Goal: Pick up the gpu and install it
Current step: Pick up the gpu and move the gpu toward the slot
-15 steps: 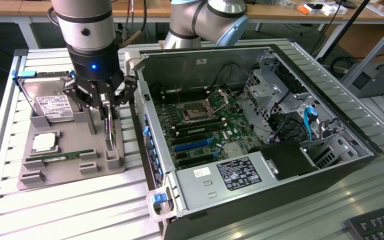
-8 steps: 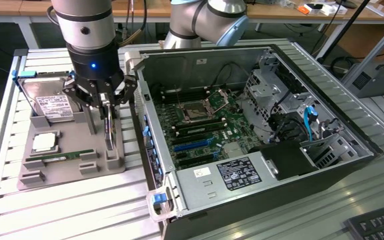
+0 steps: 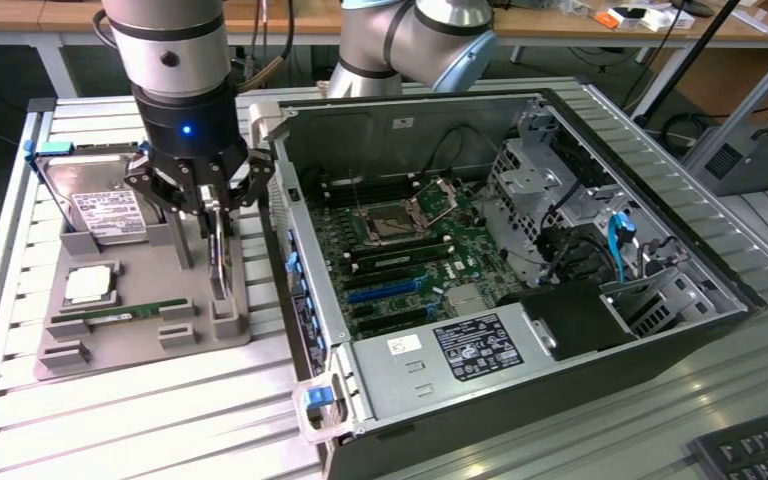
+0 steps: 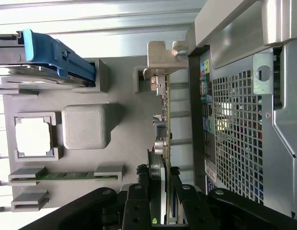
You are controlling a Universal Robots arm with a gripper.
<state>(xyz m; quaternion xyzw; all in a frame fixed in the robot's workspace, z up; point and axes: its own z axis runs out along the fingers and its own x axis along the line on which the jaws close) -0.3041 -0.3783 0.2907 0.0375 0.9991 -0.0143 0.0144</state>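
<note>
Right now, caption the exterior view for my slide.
Gripper holding the upright gpu at the grey holder, beside the open computer case.

Parts tray (image 3: 131,350) is sitting on the table (image 3: 157,425), at the exterior view's left of the case (image 3: 651,350). gpu (image 3: 223,268) is on edge at the slot nearest the case, held in the gripper (image 3: 204,215). Hard drive (image 3: 101,212) is lying at the far end and memory stick (image 3: 117,315) at the near end.

Exterior high oblique, wrist close, sharing gpu (image 4: 163,117)
</note>
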